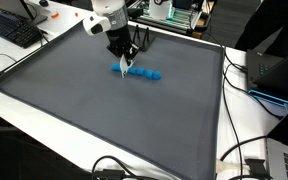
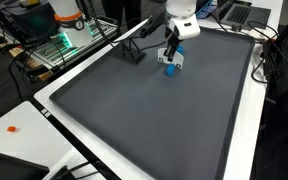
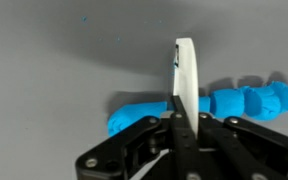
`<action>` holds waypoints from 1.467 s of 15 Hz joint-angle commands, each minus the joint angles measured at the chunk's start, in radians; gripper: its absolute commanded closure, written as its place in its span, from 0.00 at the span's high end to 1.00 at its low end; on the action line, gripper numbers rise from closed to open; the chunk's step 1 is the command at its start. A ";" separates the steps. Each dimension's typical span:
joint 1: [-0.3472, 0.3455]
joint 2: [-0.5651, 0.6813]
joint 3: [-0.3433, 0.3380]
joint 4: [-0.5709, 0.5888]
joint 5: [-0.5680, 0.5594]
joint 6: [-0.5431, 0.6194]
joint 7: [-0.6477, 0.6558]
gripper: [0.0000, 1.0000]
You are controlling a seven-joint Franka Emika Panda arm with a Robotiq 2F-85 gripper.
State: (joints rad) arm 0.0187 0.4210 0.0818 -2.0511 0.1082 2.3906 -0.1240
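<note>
Partly hidden, blue roll (image 3: 239, 102), behind white blade (image 3: 185, 70)

No legible txt, brand or no. in any view. Checked:
- keyboard (image 1: 14, 30) at a corner of the desk (image 1: 44, 115): key legends too small to read.
- white strip (image 3: 185, 80), wrist view: tiny dark marks near its edge, can't tell if they're chars.
- laptop (image 1: 287, 160) at desk edge: nothing readable on it.
- rack (image 2: 64, 42) w/ green-lit electronics, beyond desk edge: any labels too blurred to read.
</note>
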 commanded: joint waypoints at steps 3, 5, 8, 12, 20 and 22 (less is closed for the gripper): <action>-0.017 -0.022 0.008 -0.041 0.034 -0.014 0.001 0.01; -0.019 -0.032 0.004 -0.042 0.035 -0.046 0.005 0.01; -0.013 -0.049 -0.012 -0.049 0.016 -0.086 0.029 0.01; -0.010 -0.078 -0.026 -0.069 0.007 -0.061 0.049 0.01; -0.017 -0.194 -0.029 -0.096 0.092 -0.041 0.133 0.01; -0.006 -0.240 -0.038 -0.126 0.109 -0.014 0.226 0.01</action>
State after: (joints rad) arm 0.0042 0.2652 0.0543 -2.0985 0.1785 2.3301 0.0059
